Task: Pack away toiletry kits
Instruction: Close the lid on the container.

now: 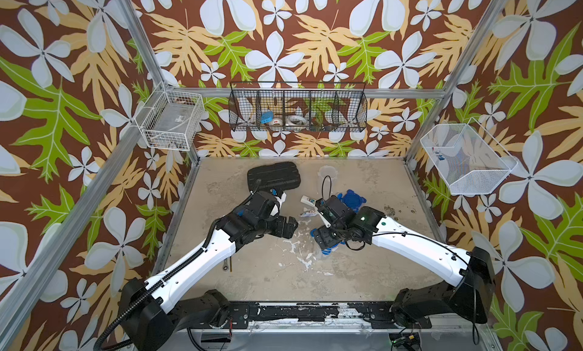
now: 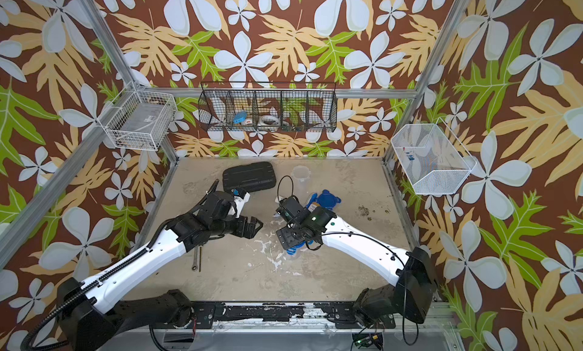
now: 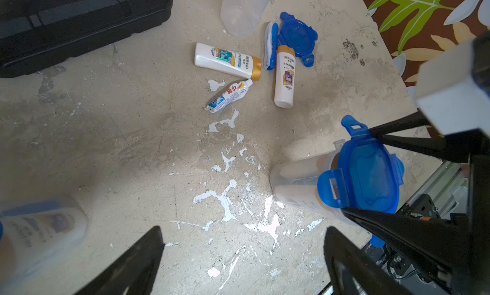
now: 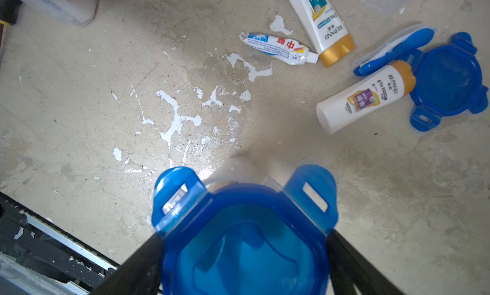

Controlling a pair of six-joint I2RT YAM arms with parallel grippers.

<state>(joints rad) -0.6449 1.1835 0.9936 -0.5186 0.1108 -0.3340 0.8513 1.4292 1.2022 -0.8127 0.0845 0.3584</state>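
My right gripper (image 4: pixel 244 236) is shut on a clear tumbler with a blue clip lid (image 3: pixel 368 174), one finger on each side of the lid. My left gripper (image 3: pixel 244 230) hangs open over bare table with nothing between its fingers. Loose on the table lie two white bottles with tan caps (image 3: pixel 228 60) (image 3: pixel 284 78), a toothpaste tube (image 3: pixel 229 96), a blue toothbrush (image 3: pixel 271 45) and a loose blue lid (image 3: pixel 298 37). Behind them stands an open clear tumbler (image 1: pixel 326 172). A third tumbler (image 3: pixel 39 227), lidded and holding bottles, stands blurred beside my left gripper.
A black ribbed case (image 1: pixel 273 175) lies at the back left of the table. A wrench (image 1: pixel 225 265) lies under my left arm. On the walls hang a black wire basket (image 1: pixel 298 112), a white wire basket (image 1: pixel 172 122) and a white mesh basket (image 1: pixel 463 158).
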